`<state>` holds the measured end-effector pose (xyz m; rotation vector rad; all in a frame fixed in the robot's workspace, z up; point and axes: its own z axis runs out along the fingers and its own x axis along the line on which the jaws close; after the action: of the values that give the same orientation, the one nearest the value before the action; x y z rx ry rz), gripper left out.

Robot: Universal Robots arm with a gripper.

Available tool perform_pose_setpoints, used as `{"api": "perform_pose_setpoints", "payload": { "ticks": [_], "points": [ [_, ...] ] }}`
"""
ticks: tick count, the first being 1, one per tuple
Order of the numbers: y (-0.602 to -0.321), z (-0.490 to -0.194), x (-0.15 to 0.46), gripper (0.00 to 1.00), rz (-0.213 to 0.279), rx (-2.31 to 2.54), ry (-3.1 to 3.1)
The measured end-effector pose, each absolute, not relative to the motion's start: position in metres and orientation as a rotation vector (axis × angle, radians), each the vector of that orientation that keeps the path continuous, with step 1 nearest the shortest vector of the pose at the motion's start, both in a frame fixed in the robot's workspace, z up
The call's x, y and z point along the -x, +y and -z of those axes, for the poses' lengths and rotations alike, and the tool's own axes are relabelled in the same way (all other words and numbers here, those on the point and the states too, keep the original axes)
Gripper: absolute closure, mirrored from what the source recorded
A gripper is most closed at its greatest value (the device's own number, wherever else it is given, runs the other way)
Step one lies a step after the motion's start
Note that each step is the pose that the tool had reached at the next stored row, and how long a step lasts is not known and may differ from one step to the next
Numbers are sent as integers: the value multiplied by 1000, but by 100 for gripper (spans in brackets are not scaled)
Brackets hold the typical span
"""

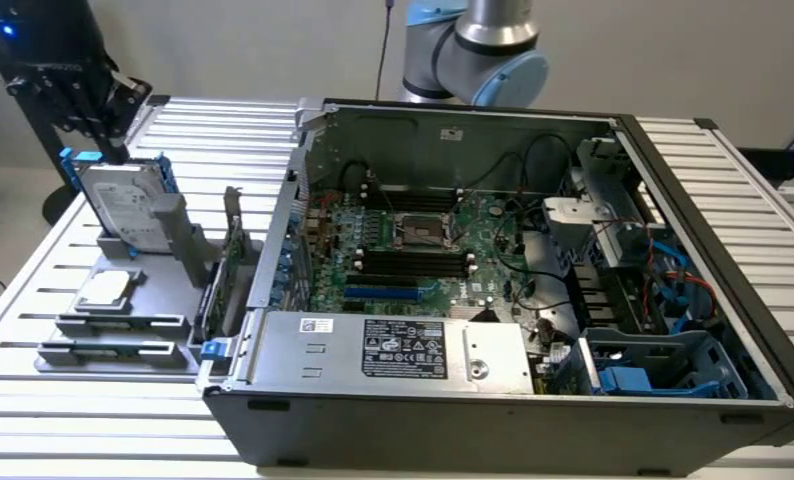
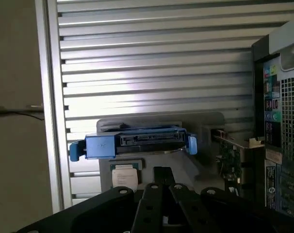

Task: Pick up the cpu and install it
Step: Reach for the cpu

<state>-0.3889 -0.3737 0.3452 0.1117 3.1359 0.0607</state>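
gripper [image 1: 108, 148]: jaws closed, nothing held, above hard drive [image 1: 120, 205] | cpu [image 1: 104, 290]: on grey holder [image 1: 170, 300], near bench [image 1: 24, 300] edge at the exterior view's left | advice: hard drive to be cleared; cpu to be gripped level, by opposite edges

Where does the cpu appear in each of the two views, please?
Exterior view: the cpu lies on the grey holder at the exterior view's left, beside the hard drive.
Wrist view: the cpu lies next to the hard drive.
Shared landmark: the blue-framed hard drive.
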Motion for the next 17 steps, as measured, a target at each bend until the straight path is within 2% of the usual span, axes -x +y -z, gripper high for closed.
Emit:
{"api": "perform_pose_setpoints", "payload": {
  "ticks": [10,17],
  "points": [
    [-374,-337,433,89,-48,-110,3138],
    [-376,-335,437,89,-44,-81,3149]
  ]
}}
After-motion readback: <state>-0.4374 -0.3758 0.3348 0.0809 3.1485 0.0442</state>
